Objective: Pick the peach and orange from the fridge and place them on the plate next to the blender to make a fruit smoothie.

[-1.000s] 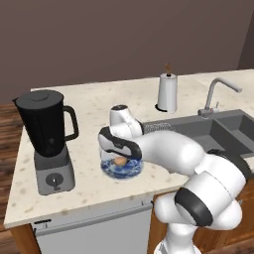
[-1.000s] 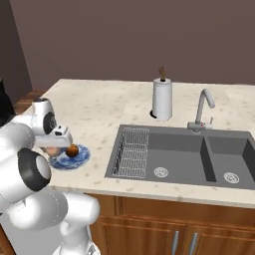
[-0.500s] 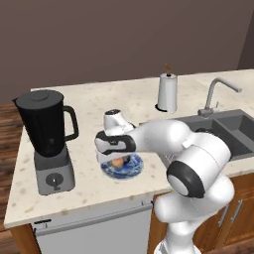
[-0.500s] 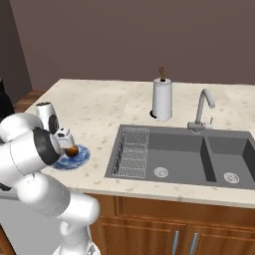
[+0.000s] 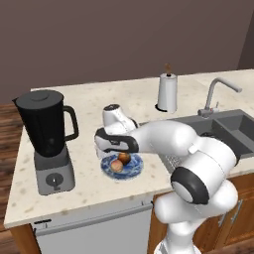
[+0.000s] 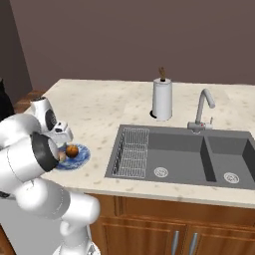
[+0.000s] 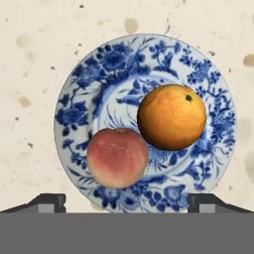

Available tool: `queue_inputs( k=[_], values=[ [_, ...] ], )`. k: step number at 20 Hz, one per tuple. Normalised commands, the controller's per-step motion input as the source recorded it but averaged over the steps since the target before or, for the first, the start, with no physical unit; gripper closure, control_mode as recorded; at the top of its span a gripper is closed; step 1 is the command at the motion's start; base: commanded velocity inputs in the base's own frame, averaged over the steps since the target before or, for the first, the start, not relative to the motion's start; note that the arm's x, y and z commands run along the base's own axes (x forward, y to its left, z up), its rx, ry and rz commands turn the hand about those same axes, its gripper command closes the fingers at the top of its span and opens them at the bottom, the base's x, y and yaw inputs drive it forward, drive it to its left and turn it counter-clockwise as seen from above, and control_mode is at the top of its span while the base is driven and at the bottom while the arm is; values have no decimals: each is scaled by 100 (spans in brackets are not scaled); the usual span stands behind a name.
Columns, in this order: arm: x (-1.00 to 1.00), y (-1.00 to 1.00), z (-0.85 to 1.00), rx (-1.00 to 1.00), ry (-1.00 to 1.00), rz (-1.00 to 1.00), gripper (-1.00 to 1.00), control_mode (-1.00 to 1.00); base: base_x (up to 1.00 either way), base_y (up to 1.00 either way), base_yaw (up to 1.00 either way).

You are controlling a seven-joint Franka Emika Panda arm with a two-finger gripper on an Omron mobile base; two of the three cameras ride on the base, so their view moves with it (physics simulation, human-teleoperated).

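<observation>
The blue-and-white plate (image 7: 74,89) lies on the counter with the peach (image 7: 118,158) and the orange (image 7: 171,117) resting on it side by side, touching. My gripper (image 7: 127,203) hovers straight above the plate, open, with nothing between its fingertips (image 7: 47,201). From the base, the gripper (image 5: 113,149) hangs just over the plate (image 5: 134,171), peach (image 5: 116,166) and orange (image 5: 124,158). The blender (image 5: 47,144) stands left of the plate. In the right base view the plate (image 6: 83,158) carries the orange (image 6: 72,150) and peach (image 6: 62,156) below the gripper (image 6: 63,135). The fridge is out of view.
A white paper-towel roll (image 5: 167,93) stands at the back of the counter. A grey double sink (image 6: 199,154) with a drying rack (image 6: 133,155) and faucet (image 6: 203,107) lies to the right. The counter's front edge runs close to the plate.
The hand has lifted a little and drawn back from the plate while the arm's elbow swung round. Both fruits now lie uncovered on the plate and the peach has moved down beside the orange.
</observation>
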Motion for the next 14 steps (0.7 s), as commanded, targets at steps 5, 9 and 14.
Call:
queue_inputs(
  k=[5,9,14],
  values=[
    [-94,-91,37,12,-24,0,-100,-100,0,0,0],
    [-100,-100,16,16,-30,0,-100,-100,0,0,0],
    [-100,-100,0,15,-32,0,-100,-100,0,0,0]
  ],
)
